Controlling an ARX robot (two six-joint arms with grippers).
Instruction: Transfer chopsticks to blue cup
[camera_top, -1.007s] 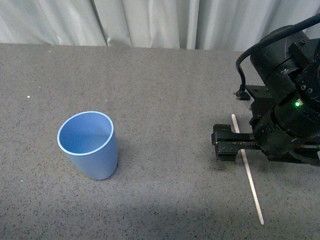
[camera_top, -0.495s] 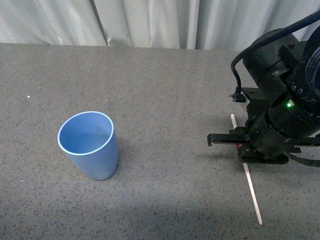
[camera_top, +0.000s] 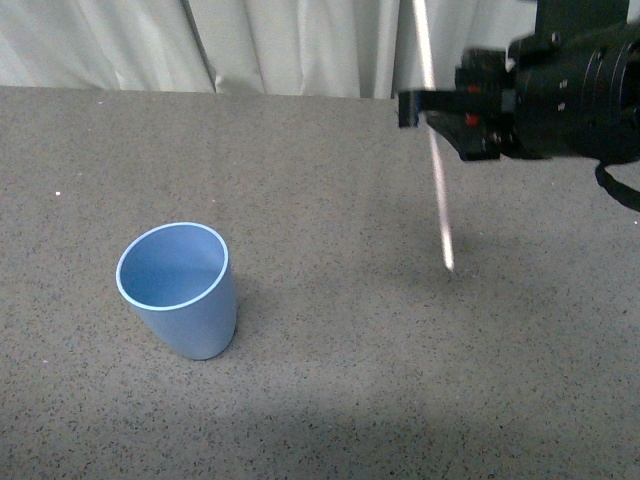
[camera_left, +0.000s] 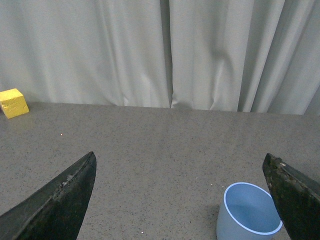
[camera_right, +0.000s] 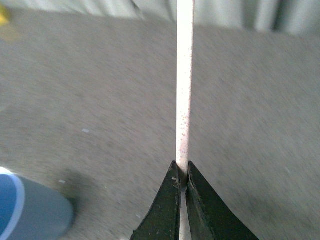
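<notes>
Pinching a long, thin, cream-white chopstick (camera_top: 440, 210) nearly upright in the closed black right gripper (camera_top: 428, 108), aloft, well right of the light blue plastic tumbler (camera_top: 178, 290). Risking a slip or swing from that narrow pinch, missing or toppling the tumbler.

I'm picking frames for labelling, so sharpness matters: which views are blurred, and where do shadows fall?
Front view: the chopsticks and right gripper are smeared, the blue cup is sharp, with a soft shadow on its right. Left wrist view: sharp throughout, evenly lit. Right wrist view: the table is streaked, while the chopsticks and the fingers pinching them look fairly crisp.
</notes>
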